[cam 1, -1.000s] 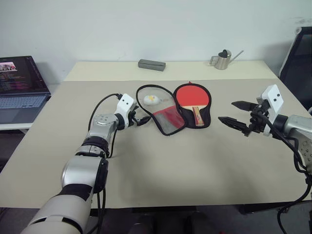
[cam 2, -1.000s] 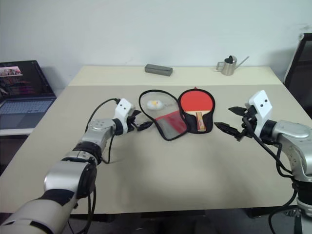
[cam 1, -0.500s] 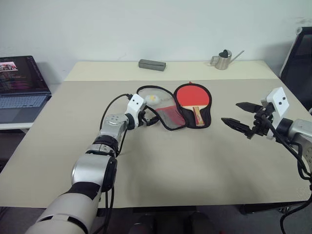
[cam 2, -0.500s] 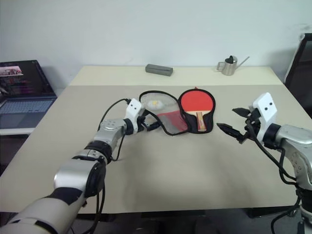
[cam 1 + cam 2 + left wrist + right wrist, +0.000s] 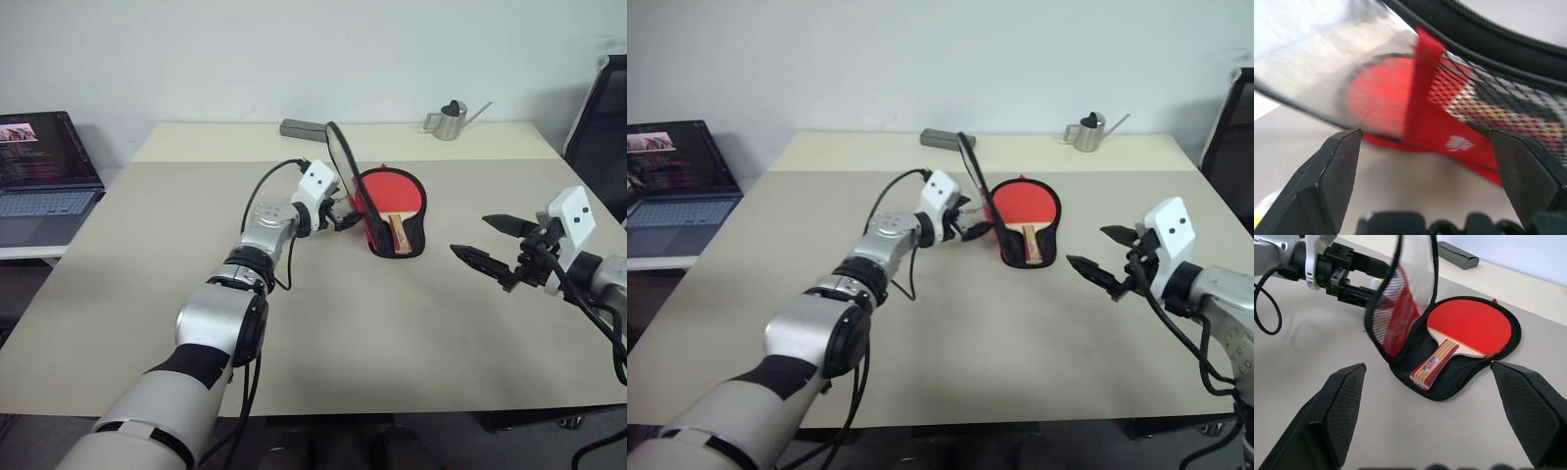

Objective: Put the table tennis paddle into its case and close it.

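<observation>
The table tennis paddle lies red face up in the open lower half of its case, handle toward me. The case's lid stands upright on edge along the paddle's left side. My left gripper is open and presses against the lid's outer side. In the left wrist view the lid's red face and black mesh pocket sit between the spread fingers. My right gripper hovers open to the right of the case, apart from it.
A grey rectangular box and a small metal watering can stand at the table's far edge. A laptop sits on a side surface to the left. A black chair stands at the right.
My left gripper has swept right and tipped the case's lid from flat on the table to upright. The right gripper has drawn back a little toward me.
</observation>
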{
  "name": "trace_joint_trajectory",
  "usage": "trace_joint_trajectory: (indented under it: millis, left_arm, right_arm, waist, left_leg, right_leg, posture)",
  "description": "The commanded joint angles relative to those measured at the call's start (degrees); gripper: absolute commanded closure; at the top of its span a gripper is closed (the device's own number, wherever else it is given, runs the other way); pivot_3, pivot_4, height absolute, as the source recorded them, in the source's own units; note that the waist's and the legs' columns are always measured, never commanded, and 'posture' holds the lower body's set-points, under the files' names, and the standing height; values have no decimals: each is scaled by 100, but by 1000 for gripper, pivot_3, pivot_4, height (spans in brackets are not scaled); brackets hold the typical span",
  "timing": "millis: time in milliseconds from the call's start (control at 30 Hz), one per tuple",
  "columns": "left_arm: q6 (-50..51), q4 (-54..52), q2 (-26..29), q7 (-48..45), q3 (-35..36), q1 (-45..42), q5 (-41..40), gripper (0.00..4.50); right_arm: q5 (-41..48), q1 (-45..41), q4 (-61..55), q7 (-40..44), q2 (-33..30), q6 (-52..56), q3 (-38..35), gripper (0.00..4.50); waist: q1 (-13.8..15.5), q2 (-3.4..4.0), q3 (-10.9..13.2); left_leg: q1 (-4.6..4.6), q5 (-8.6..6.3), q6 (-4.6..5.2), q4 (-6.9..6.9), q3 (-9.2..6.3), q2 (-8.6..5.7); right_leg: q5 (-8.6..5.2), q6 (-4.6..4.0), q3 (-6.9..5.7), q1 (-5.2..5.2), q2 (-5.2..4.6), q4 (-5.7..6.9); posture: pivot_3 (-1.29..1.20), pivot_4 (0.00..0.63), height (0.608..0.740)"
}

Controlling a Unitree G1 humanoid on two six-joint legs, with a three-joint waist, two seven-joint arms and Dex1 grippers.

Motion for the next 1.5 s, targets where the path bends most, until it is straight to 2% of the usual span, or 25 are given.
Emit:
trace_joint_trajectory:
  millis: [33,200,333,500,700,800,867,1167,1333,1500]
  left_arm:
    - [-82,3,-254,8,-85,-170,139,0]
    - [-68,24,-544,38,-106,-136,227,0]
    - [-68,-1,-590,-124,59,-189,68,0]
    - [-159,-106,-288,-617,379,-204,-229,0]
    - [-270,-533,293,-2080,649,23,-739,0]
    - [-46,-1121,588,-2879,701,293,-1095,0]
    - [325,-1923,826,-3147,726,651,-1385,0]
    - [2131,-5505,1430,-2453,734,2562,-2167,0]
    - [2571,-6287,1559,-2046,679,2960,-2344,0]
    - [2736,-6552,1659,-1824,639,3021,-2462,0]
  right_arm:
    - [300,171,-556,-253,-6,234,-490,51]
    - [640,470,-940,-532,3,512,-827,51]
    - [775,429,-928,-687,16,555,-782,51]
    - [592,13,-451,-685,66,334,-284,51]
    - [9,-913,640,-674,323,-121,668,51]
    - [-263,-1415,1312,-688,563,-294,1012,51]
    - [-450,-1815,1879,-903,853,-345,1139,51]
    - [-1407,-3101,4314,-1557,2029,-1079,1472,51]
    - [-1846,-3695,5815,-1862,2459,-1714,1405,51]
    - [-2250,-4328,7338,-1831,2677,-2514,1508,51]
  waist:
    - [5,0,0]
    - [6,-1,1]
    - [-2,-2,1]
    - [-44,-1,1]
    - [-72,-1,0]
    - [-79,1,-1]
    - [-94,1,0]
    - [-108,2,-1]
    - [-106,3,-2]
    - [-124,4,-2]
  left_leg:
    - [1,0,1,0,2,1]
    - [4,-2,4,0,2,2]
    - [9,-2,5,0,6,2]
    - [13,-2,5,3,8,2]
    - [14,-1,4,4,8,1]
    - [14,4,-5,6,7,1]
    - [14,7,-9,6,6,4]
    - [7,11,-17,8,7,3]
    - [8,12,-18,9,8,2]
    - [9,16,-24,7,10,2]
  right_leg:
    - [0,0,1,2,0,-1]
    - [0,1,2,3,2,1]
    - [1,2,5,5,2,5]
    - [1,3,6,6,2,12]
    - [1,3,8,4,3,18]
    - [2,2,8,4,3,18]
    - [2,1,9,2,4,17]
    - [4,-2,32,-19,5,26]
    - [5,-5,32,-23,6,31]
    - [8,-9,32,-22,7,31]
  posture:
    - [0,150,740]
    - [0,150,740]
    - [0,150,740]
    - [0,150,740]
    - [0,150,740]
    - [0,150,740]
    - [0,150,740]
    - [0,150,740]
    - [0,150,740]
    - [0,150,740]
